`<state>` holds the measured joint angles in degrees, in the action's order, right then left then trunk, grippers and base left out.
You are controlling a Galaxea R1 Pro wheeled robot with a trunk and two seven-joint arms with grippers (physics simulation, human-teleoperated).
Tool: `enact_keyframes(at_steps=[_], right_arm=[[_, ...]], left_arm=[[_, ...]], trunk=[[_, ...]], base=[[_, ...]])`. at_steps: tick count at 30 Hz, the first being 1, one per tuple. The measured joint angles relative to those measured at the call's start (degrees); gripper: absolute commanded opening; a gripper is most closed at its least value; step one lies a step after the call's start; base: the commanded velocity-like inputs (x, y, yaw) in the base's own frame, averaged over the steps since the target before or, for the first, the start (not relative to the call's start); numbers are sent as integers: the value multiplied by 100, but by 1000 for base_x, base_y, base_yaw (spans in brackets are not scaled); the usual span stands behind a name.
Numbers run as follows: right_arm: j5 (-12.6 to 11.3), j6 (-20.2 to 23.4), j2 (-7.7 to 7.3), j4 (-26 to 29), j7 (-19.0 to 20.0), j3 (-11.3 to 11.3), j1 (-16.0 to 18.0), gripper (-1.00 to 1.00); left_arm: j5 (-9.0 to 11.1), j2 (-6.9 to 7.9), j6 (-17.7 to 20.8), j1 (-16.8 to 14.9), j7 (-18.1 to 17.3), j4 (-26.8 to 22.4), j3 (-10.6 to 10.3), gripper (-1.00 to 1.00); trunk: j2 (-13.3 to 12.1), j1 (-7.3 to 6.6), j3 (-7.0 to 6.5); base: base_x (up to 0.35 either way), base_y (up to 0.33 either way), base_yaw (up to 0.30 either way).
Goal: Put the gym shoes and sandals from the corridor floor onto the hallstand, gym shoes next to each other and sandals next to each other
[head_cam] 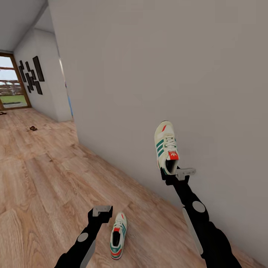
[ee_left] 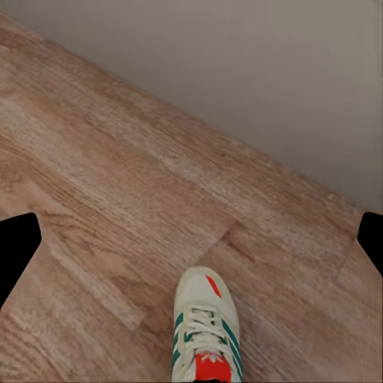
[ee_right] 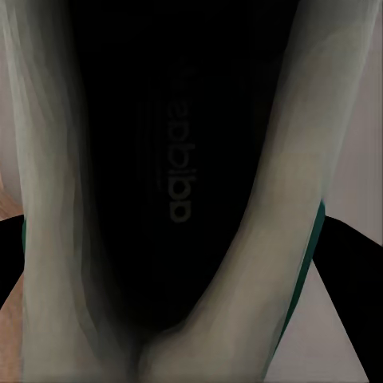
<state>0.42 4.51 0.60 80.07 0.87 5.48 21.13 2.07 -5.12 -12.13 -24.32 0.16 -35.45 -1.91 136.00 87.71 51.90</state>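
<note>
While lifted, right hand (head_cam: 172,175) grips gym shoe (head_cam: 166,146), heel clamped.

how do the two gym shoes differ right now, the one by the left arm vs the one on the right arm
The raised gym shoe is held off the floor by the right claw, which grips its heel end; the floor gym shoe lies flat on the planks beside the left claw, ungripped. The raised one sits in front of the wall. Both are cream with green stripes and red-orange accents, toes pointing away from the robot.

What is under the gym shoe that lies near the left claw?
The gym shoe rests on the wooden corridor floor; planks show all round it. Its sole and the patch beneath are hidden.
</note>
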Motion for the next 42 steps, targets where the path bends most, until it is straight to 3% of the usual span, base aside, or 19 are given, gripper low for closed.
enact_keyframes(at_steps=[14, 32, 36, 42], right_arm=[[0, 0, 0, 6, 0, 0, -3, -100], [0, -50, -13, 98, -6, 0, -4, -100], [0, -96, -23, 95, -5, 0, -7, -100], [30, -763, -27, 98, 16, 1, -26, -100]], left_arm=[[-8, 0, -8, 0, 0, -10, -8, 100], [-8, 0, -9, 0, 0, -2, -2, 100], [-8, 0, -9, 0, 0, -1, 0, 100], [-8, 0, -9, 0, 0, -3, 0, 100]], trunk=[[0, 3, 60], [720, 397, 552], [727, 408, 678], [735, 424, 867]], base=[[19, 0, 0], [0, 0, 0], [0, 0, 0], [0, 0, 0]])
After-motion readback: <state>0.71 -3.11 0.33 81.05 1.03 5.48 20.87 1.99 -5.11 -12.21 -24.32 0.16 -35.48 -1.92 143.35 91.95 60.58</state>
